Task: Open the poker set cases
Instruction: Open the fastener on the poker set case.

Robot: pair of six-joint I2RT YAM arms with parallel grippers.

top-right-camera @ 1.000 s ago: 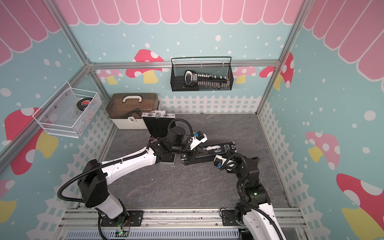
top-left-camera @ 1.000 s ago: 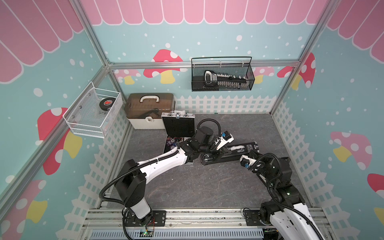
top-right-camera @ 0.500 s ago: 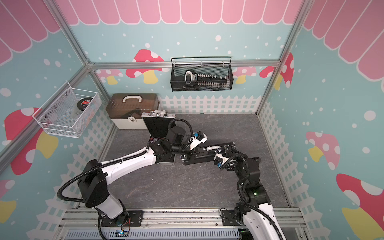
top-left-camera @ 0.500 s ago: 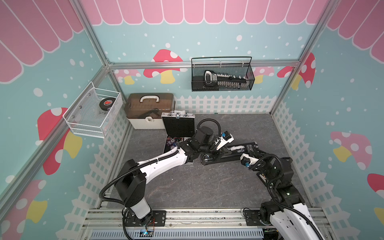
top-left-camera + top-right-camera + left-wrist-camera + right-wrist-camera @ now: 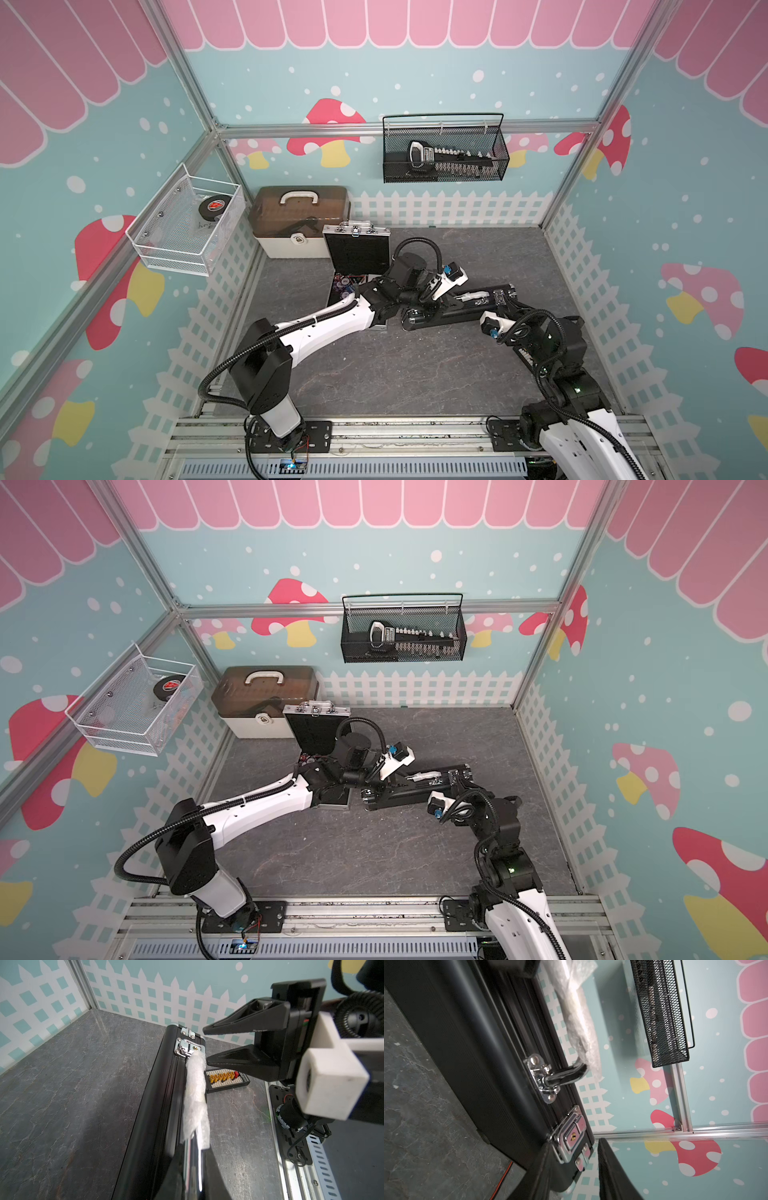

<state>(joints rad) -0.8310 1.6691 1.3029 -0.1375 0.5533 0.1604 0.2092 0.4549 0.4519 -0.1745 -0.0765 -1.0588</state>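
Latch (image 5: 186, 1048) release | left hand (image 5: 193, 1167) clenched on handle (image 5: 195, 1088), steadying black case (image 5: 153, 1105) | right hand (image 5: 206, 1046) parted beside latch | we should flip it squarely

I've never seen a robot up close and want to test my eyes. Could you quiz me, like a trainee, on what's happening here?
1. True or false: the silver case has its lid raised.
2. The black case has a handle wrapped in: A red tape, B bubble wrap, C rope?
3. Fill in: the open right claw is right beside the black case's metal ____.
Key: 1 true; 2 B; 3 latch.
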